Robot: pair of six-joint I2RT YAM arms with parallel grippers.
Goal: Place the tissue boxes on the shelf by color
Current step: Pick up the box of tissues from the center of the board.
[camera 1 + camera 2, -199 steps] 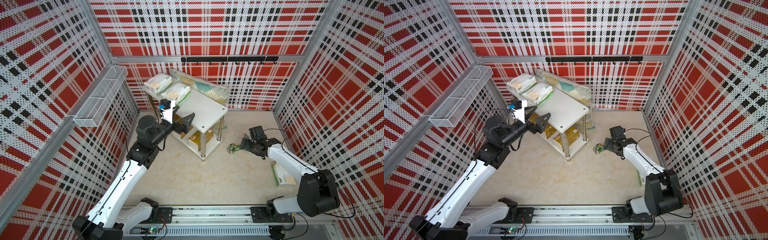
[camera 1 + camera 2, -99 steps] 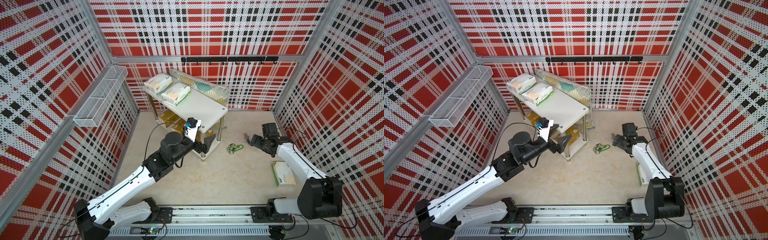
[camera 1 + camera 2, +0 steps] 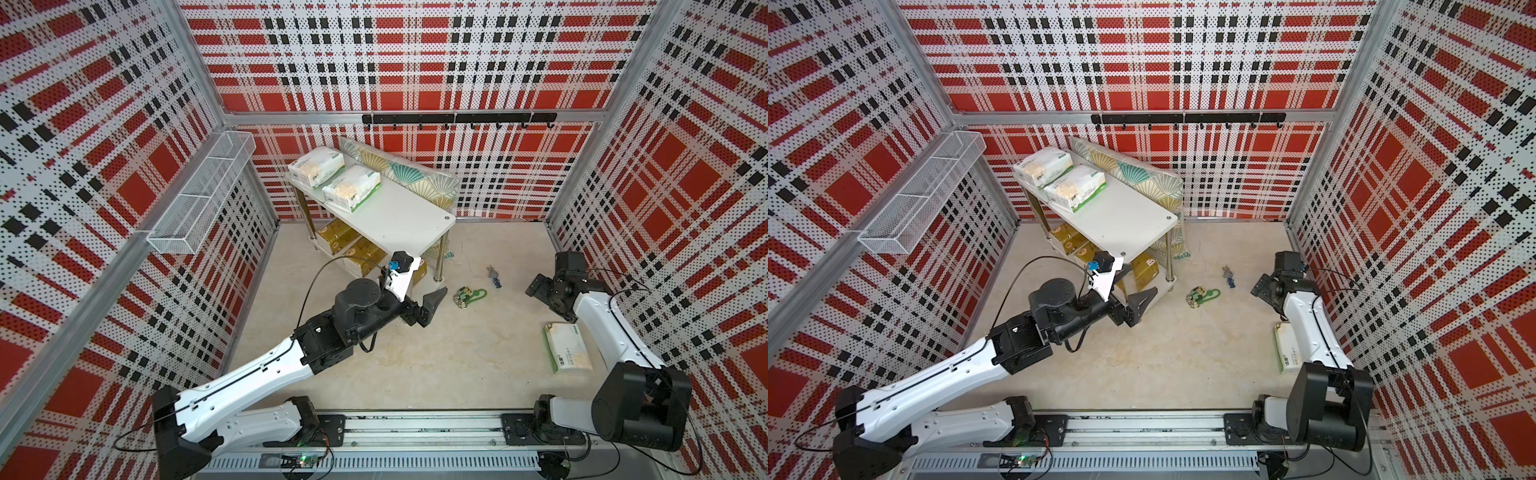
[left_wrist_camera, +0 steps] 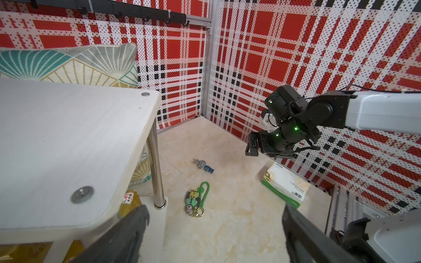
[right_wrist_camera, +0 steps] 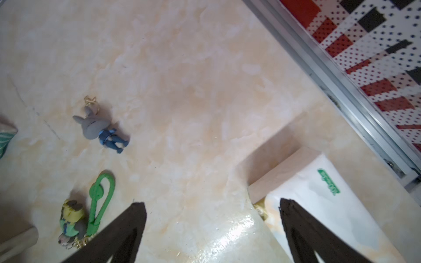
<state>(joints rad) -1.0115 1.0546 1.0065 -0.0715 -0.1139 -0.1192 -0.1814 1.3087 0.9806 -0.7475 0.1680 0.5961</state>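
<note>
A white tissue box (image 3: 568, 347) lies on the floor by the right wall. Two white boxes (image 3: 351, 192) sit atop the shelf (image 3: 399, 220), with gold boxes (image 3: 337, 235) below. The left gripper (image 3: 429, 306), jaws apart and empty, has swung along the shelf to its near corner. The right gripper (image 3: 540, 288), spread wide, has drawn back from the keychain (image 3: 469, 296) toward the floor box.

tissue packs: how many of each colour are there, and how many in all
white tissue packs: 3
gold tissue packs: 3
total: 6
</note>
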